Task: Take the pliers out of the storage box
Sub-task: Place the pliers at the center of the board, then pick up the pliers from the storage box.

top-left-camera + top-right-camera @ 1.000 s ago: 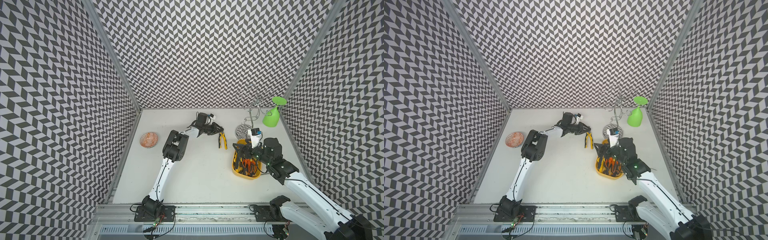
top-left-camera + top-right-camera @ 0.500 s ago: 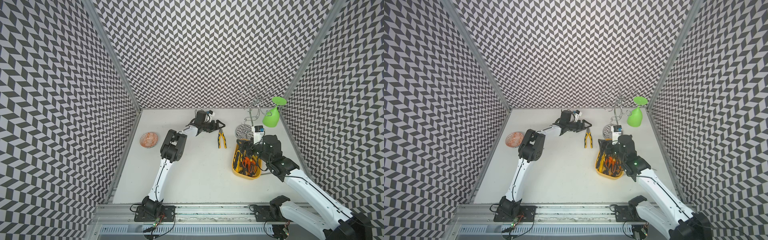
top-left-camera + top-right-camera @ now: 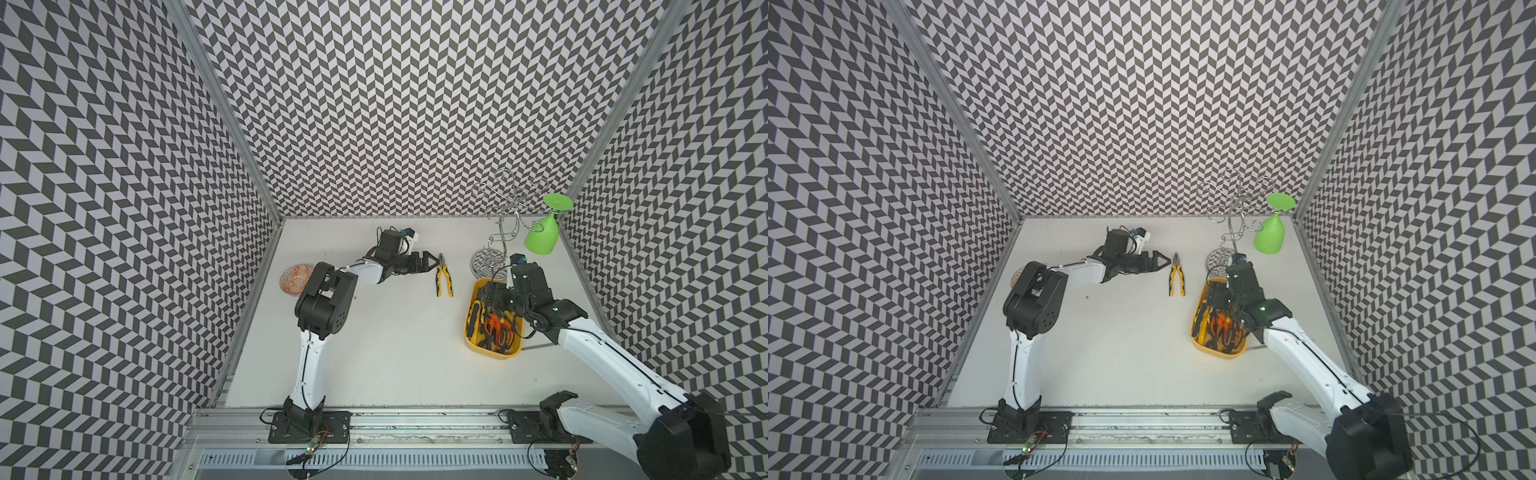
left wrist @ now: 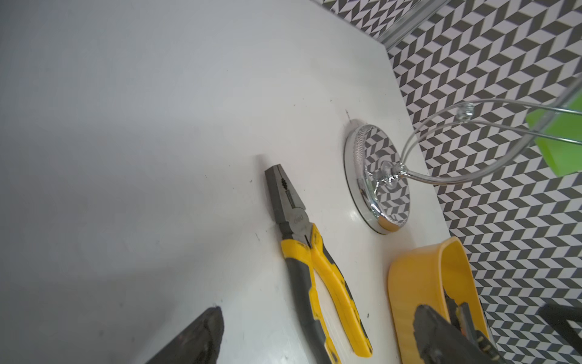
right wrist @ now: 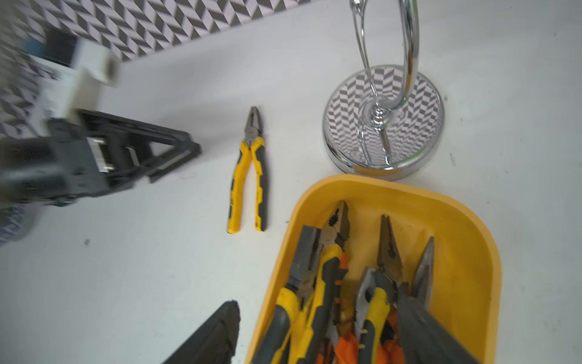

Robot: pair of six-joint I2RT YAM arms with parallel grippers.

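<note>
one pliers (image 3: 443, 281) now off left pincer (image 3: 433, 263)

Three walls (image 3: 395, 104) covered in black-and-white chevron pattern are seen, joined by aluminium corner posts (image 3: 224, 108). A white desk (image 3: 395, 353) is enclosed by them, evenly lit, faint marks noted. An aluminium rail (image 3: 415, 419) is mounted along the near desk edge.

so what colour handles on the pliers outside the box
The pliers have yellow-and-grey handles, clearest in left wrist view.

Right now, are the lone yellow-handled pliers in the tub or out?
Out: the pliers lie flat on the white table, clear of the yellow storage box.
</note>
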